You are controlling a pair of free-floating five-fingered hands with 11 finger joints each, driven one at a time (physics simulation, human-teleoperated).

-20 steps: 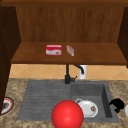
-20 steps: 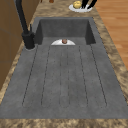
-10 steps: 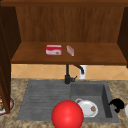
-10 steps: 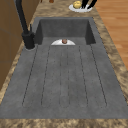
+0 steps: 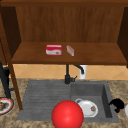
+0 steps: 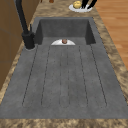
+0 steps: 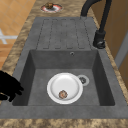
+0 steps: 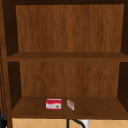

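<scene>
My right hand (image 5: 116, 104) hovers over the counter just right of the sink basin (image 5: 106, 95), fingers relaxed and holding nothing. Its dark shape (image 7: 8, 86) sits at the left edge of the right side view. In the left side view its fingers (image 6: 86, 3) hang over a white plate (image 6: 80, 8) carrying a yellow item (image 6: 77, 4). A white plate (image 5: 88, 108) with a small brown morsel (image 5: 93, 108) lies in the basin. A red ball (image 5: 67, 114) shows at the sink's front edge.
A black faucet (image 5: 67, 75) stands behind the sink, with the ribbed drainboard (image 5: 42, 100) to the left. A red-rimmed plate of food (image 5: 3, 106) lies far left, beside a dark upright object (image 5: 4, 80). The shelf (image 5: 100, 56) holds a red box (image 5: 53, 50) and a small pink box (image 5: 70, 50).
</scene>
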